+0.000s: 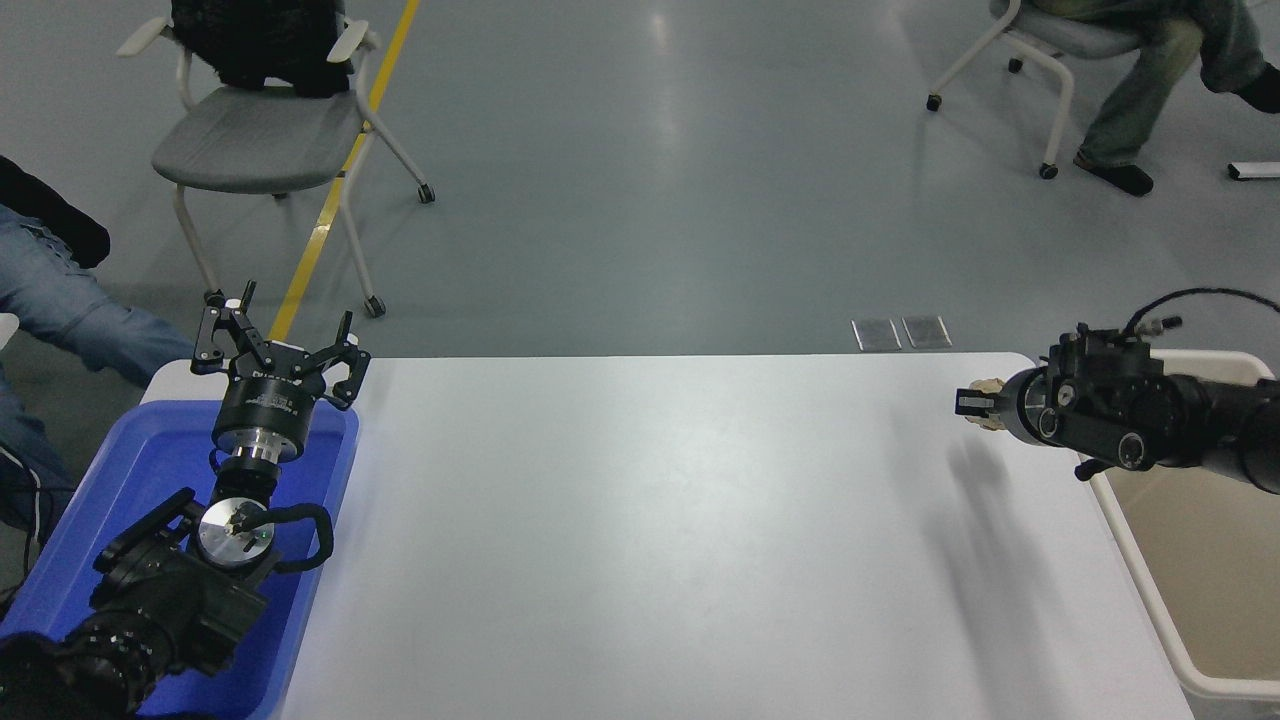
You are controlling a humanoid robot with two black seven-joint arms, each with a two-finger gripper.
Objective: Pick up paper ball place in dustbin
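The dustbin (1190,560) stands just off the table's (650,520) right edge, reaching from the far right corner toward the near one. The right gripper (985,405) hangs above the far right corner, with the paper ball (988,384) apparently between its fingers, clear of the tabletop. A tray (110,520) lies along the left edge; the left gripper (275,345) sits over the tray's far end.

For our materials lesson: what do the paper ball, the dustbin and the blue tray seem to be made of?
Paper ball, in the right gripper: crumpled tan paper, matte, creased. Dustbin: probably moulded plastic, off-white, smooth rounded rim. Blue tray: likely plastic too, slightly glossy, with rounded edges.
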